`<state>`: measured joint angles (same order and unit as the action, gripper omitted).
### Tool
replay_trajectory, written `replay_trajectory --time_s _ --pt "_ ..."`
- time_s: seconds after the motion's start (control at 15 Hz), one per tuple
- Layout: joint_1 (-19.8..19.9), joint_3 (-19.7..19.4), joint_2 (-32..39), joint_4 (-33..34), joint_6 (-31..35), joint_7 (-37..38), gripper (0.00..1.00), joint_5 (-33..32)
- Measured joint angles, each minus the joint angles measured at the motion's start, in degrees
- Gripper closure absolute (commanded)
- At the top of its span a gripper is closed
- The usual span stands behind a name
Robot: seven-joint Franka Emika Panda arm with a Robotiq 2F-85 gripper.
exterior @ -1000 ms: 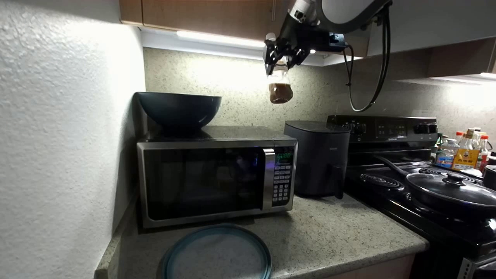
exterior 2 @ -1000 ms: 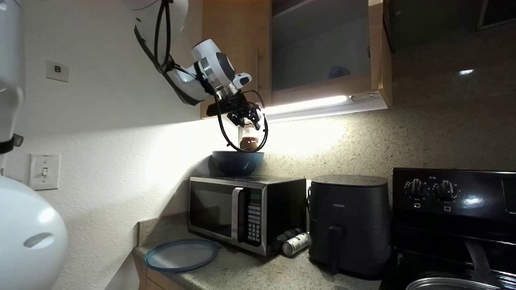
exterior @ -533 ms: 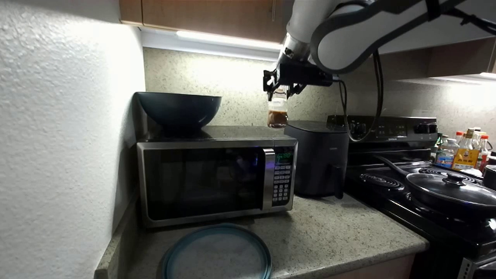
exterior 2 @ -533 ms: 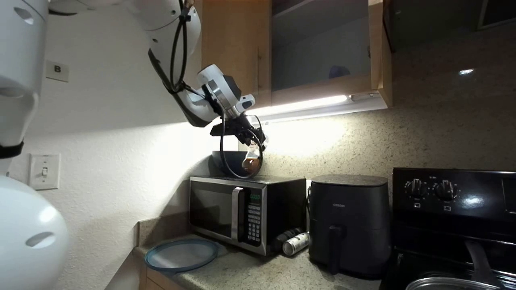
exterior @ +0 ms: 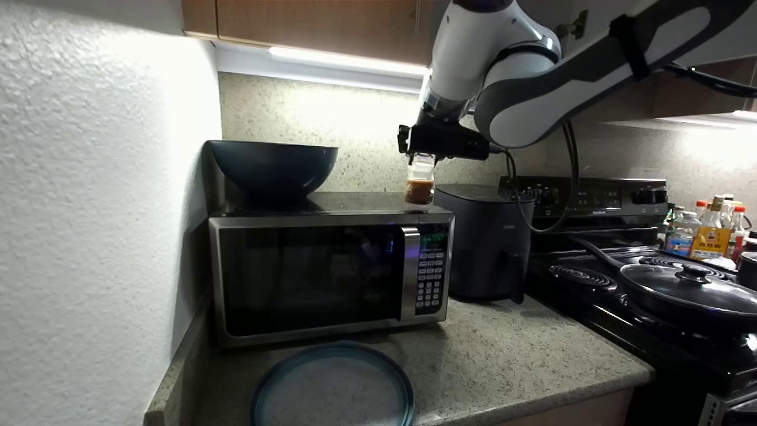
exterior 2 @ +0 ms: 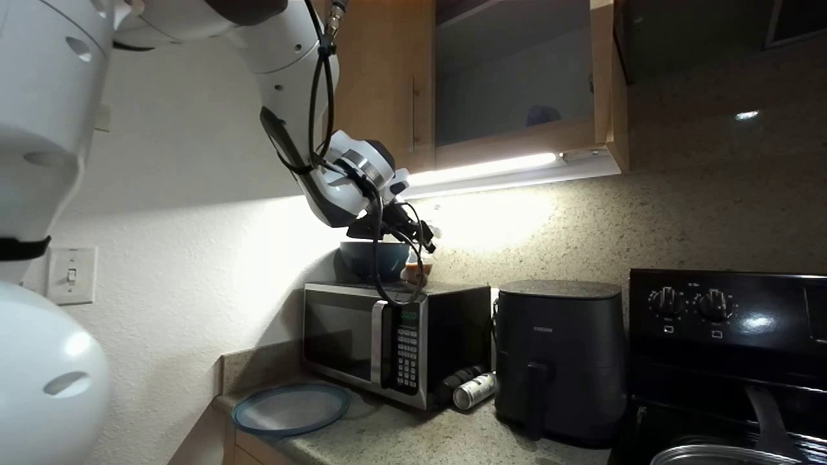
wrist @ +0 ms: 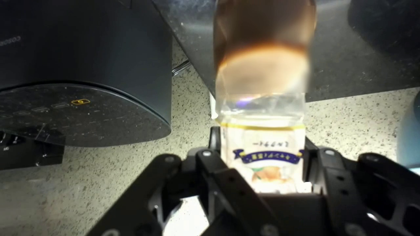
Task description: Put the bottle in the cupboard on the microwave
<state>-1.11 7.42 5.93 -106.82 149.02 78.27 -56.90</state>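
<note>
The bottle (exterior: 420, 184) has an amber-brown lower body and a pale label; its cap is hidden. My gripper (exterior: 423, 156) is shut on its upper part, and the fingers flank the label in the wrist view (wrist: 262, 154). The bottle hangs nearly upright at the right end of the microwave top (exterior: 366, 203); I cannot tell whether its base touches. In an exterior view the bottle (exterior 2: 414, 272) is partly behind the arm's cable, right of the bowl. The microwave (exterior: 313, 284) is shut. The light-wood cupboard (exterior: 319, 26) with its light strip is above the microwave.
A dark blue bowl (exterior: 272, 168) stands on the microwave's left part. A black air fryer (exterior: 485, 242) stands right of the microwave. A round lid (exterior: 334, 387) lies on the counter in front. The stove (exterior: 591, 260) with a covered pan (exterior: 686, 290) is at the right.
My gripper has come down with the bottle from near the cupboard's underside to the microwave top. The descent is smaller over the last half second. The bottle has become more upright.
</note>
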Motion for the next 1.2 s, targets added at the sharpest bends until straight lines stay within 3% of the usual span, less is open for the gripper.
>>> replay_trajectory --time_s 0.2,0.27,0.4,0.47,1.2 --pt "-1.1 0.0 1.0 2.3 -4.4 7.9 0.74 -10.4" --pt "-1.7 0.0 1.3 3.0 -5.9 8.7 0.49 -12.0" --pt "-2.8 -0.1 2.2 3.5 -6.2 8.3 0.49 -12.1" --pt "-3.1 -0.1 2.5 3.6 -6.2 8.3 0.74 -12.1" --pt "-5.8 -2.0 5.3 5.7 -8.4 8.8 0.74 -12.6"
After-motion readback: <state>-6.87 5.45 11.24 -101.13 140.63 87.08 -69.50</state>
